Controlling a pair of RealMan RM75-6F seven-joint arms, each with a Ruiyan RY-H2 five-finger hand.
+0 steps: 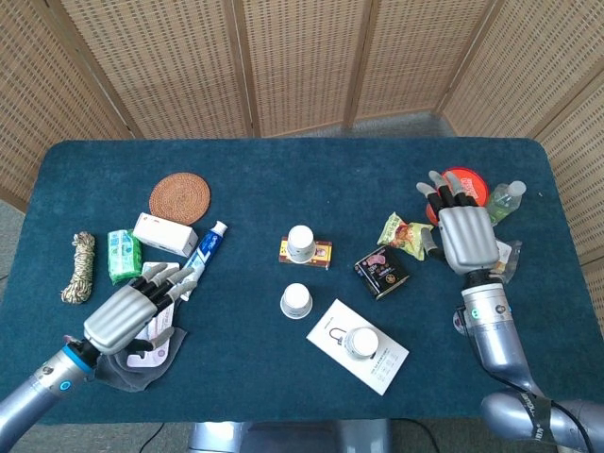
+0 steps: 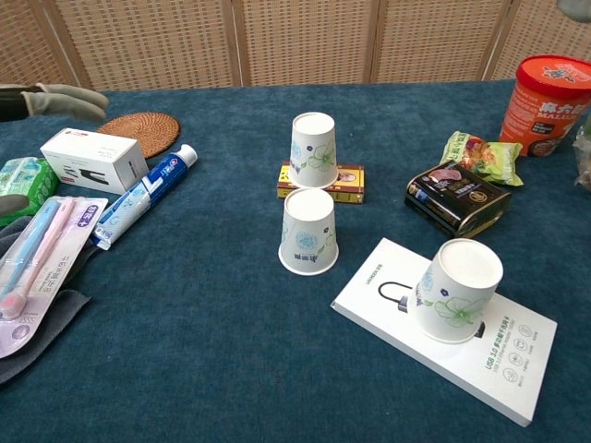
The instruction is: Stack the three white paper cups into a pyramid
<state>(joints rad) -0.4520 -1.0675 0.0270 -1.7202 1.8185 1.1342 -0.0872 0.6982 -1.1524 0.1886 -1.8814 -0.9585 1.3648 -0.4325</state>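
Three white paper cups stand upside down near the table's middle, none stacked. One cup [image 1: 300,243] [image 2: 314,149] sits on a small red and yellow box [image 2: 347,181]. A second cup [image 1: 295,300] [image 2: 309,231] stands on the cloth just in front of it. The third cup [image 1: 359,342] [image 2: 457,290] rests on a flat white carton [image 1: 374,363] [image 2: 499,360]. My left hand [image 1: 127,314] hovers over the toothbrush pack at the left, fingers apart and empty; its fingertips [image 2: 57,98] show in the chest view. My right hand [image 1: 464,232] hangs over the snacks at the right, fingers apart and empty.
Left side: woven coaster [image 1: 179,197], white box [image 1: 164,233], toothpaste [image 1: 201,259], green pack [image 1: 123,255], rope coil [image 1: 79,267], toothbrush pack [image 2: 37,268] on a grey cloth. Right side: red tub [image 2: 552,92], bottle [image 1: 507,198], green snack bag [image 1: 404,232], black packet [image 1: 381,273].
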